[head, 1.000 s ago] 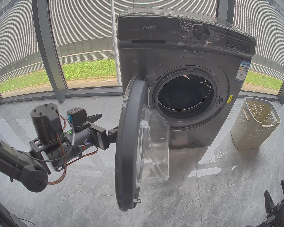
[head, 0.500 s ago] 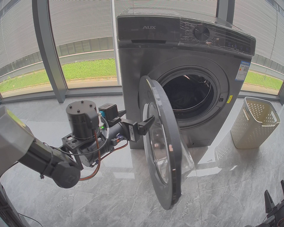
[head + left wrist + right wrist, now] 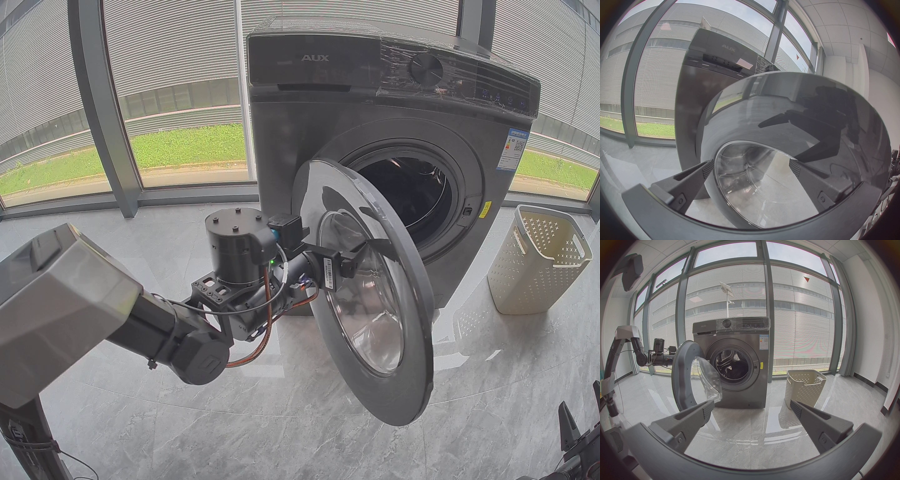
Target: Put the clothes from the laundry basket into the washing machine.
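The grey washing machine (image 3: 387, 94) stands ahead with its round door (image 3: 375, 294) swung about halfway across the drum opening (image 3: 415, 194). My left gripper (image 3: 361, 250) is open, its fingertips against the door's outer face just above the glass window (image 3: 756, 184). Dark clothes (image 3: 734, 369) lie inside the drum. The cream laundry basket (image 3: 537, 259) stands on the floor right of the machine, and no clothes show in it. My right gripper (image 3: 750, 405) is open and holds nothing, low and well back from the machine, facing it.
Tall windows with grey pillars (image 3: 103, 106) run behind and to the left of the machine. Glossy grey floor tiles (image 3: 187, 431) lie open in front. A white wall (image 3: 881, 333) closes off the right side.
My left arm has swept to the right with its gripper against the door. The door has swung from edge-on, wide open, to about half shut over the drum opening.
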Controlling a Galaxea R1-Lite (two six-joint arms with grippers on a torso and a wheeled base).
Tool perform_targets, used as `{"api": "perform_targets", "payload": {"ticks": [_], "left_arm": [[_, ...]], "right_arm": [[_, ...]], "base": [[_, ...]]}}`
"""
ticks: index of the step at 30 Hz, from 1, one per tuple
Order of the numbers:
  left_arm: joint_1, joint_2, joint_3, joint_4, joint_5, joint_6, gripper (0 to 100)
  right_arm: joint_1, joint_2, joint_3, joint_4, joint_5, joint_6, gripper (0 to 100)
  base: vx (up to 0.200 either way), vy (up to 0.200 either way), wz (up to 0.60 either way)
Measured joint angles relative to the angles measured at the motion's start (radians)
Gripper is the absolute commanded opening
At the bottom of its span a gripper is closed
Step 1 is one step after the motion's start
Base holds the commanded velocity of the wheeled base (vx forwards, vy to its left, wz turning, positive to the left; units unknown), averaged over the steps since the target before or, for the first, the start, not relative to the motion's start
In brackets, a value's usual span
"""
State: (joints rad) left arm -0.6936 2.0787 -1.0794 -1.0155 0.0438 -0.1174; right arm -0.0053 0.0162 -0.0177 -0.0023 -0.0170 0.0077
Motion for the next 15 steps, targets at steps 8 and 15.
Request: {"api": "perform_targets", "payload": {"ticks": [8, 15], "left_arm": [[-0.012, 0.030, -0.055, 0.018, -0.001, -0.053, 100], [-0.006, 0.026, 0.002, 0.018, 0.016, -0.053, 100]], "right_arm": [[0.001, 0.000, 0.000, 0.000, 0.000, 0.000, 100], [0.001, 0.000, 0.000, 0.000, 0.000, 0.000, 100]], "base": [[0.000, 0.000, 0.00], [0.000, 0.000, 0.00]]}}
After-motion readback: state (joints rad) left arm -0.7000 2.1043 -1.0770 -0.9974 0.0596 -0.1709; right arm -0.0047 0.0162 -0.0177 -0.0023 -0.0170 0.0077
